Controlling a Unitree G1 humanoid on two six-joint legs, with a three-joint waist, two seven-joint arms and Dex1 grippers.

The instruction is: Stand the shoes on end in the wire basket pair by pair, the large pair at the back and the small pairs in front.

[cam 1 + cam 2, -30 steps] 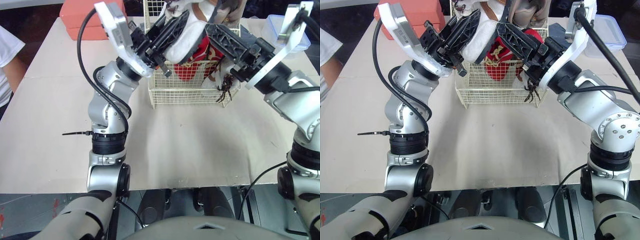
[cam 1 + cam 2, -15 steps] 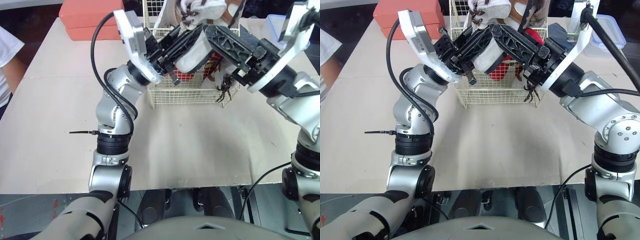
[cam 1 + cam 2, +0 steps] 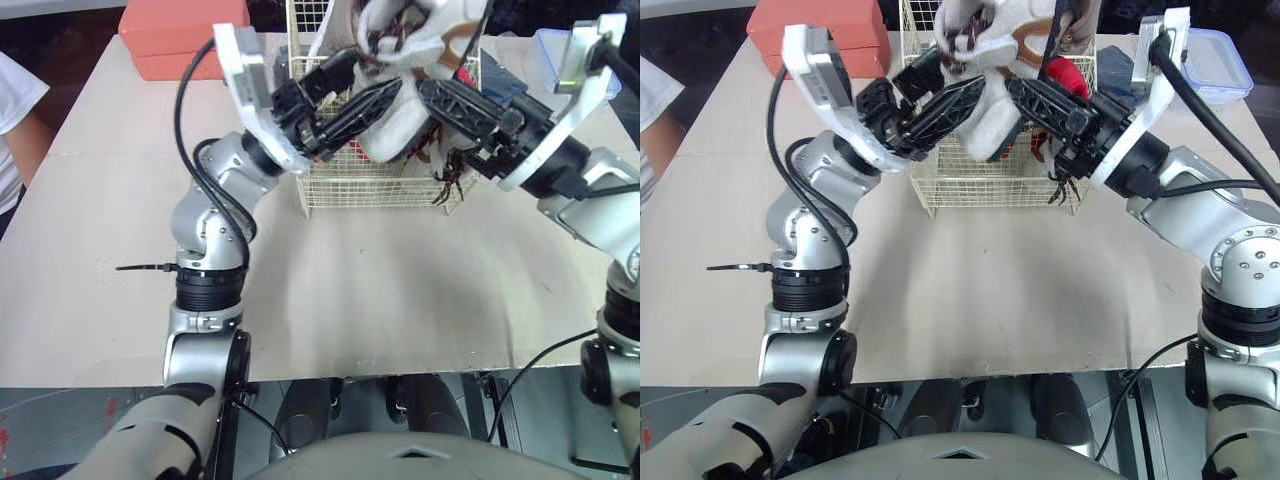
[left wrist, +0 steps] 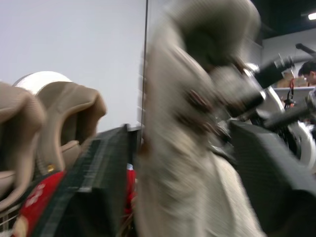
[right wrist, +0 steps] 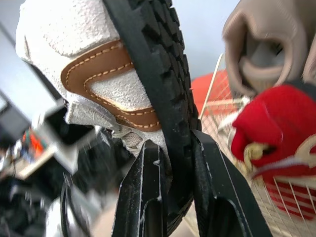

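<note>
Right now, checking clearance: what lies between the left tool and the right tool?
A white shoe, over the wire basket; the left eye view shows it.

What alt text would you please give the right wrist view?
The right gripper pinches the black treaded sole of a white shoe with tan leather trim between its two black fingers. Behind, a red shoe and beige shoes stand in a white wire basket.

Open table (image 3: 400,290) before the wire basket (image 3: 380,185), red shoes (image 5: 276,128) inside, white shoe (image 3: 990,115) across its front
</note>
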